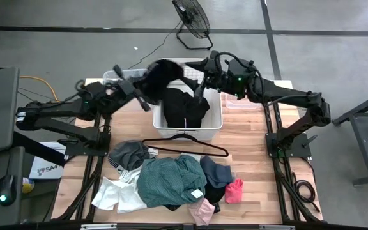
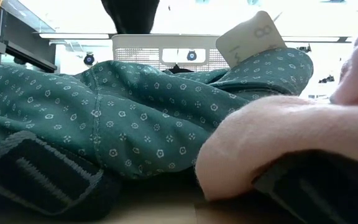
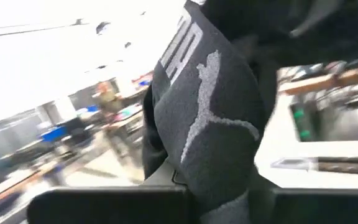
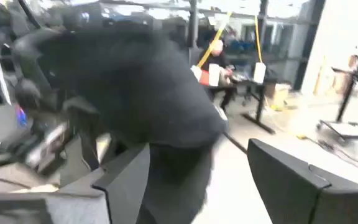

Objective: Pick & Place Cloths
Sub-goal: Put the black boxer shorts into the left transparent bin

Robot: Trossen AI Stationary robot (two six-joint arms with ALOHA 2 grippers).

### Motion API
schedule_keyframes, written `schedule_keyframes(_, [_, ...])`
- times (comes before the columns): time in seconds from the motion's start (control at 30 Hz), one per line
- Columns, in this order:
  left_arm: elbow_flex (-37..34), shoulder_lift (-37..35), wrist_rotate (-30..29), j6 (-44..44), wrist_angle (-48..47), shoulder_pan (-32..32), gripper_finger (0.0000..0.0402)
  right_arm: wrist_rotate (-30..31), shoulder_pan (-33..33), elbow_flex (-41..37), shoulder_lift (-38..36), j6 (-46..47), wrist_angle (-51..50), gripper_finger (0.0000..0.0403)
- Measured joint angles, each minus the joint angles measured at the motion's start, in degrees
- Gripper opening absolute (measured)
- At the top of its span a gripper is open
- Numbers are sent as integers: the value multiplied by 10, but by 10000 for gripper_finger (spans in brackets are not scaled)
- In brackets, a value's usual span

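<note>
A black cloth with a grey printed logo (image 3: pixel 210 106) hangs in the air over the far left part of the white bin (image 1: pixel 216 118). My left gripper (image 1: pixel 147 92) is shut on it, coming from the table's left. My right gripper (image 1: pixel 202 83) stands open at the cloth's right side, and in its wrist view the black cloth (image 4: pixel 135 93) hangs down between its spread fingers. Another black cloth (image 1: pixel 185 108) lies in the bin. Teal-green (image 1: pixel 171 182), grey (image 1: pixel 128 153), white (image 1: pixel 117 195), navy (image 1: pixel 216 171) and pink (image 1: pixel 234 190) cloths lie heaped near the table's front edge. My left gripper pinches the black cloth between its two fingers at a bunched part below the logo (image 3: pixel 225 196). The fingers reach in roughly level from the table's left. The cloth is lifted clear and hangs slack over the bin. My right gripper: I cannot tell whether its open fingers (image 4: pixel 123 180) touch the cloth.
A thin black wire hanger (image 1: pixel 184 145) lies on the table between the bin and the heap. A clear box (image 1: pixel 245 102) stands right of the bin. In the low view the teal-green cloth (image 2: pixel 135 112) and a pink cloth (image 2: pixel 278 143) fill the foreground.
</note>
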Motion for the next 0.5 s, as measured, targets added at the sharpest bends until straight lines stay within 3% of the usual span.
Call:
schedule_keyframes(0.33, [0, -69, -182, 46, -119, 0, 3, -2, 6, 0, -18, 32, -82, 266])
schedule_keyframes(0.5, [0, -71, -219, 56, -158, 29, 3, -2, 14, 0, -18, 32, -99, 265])
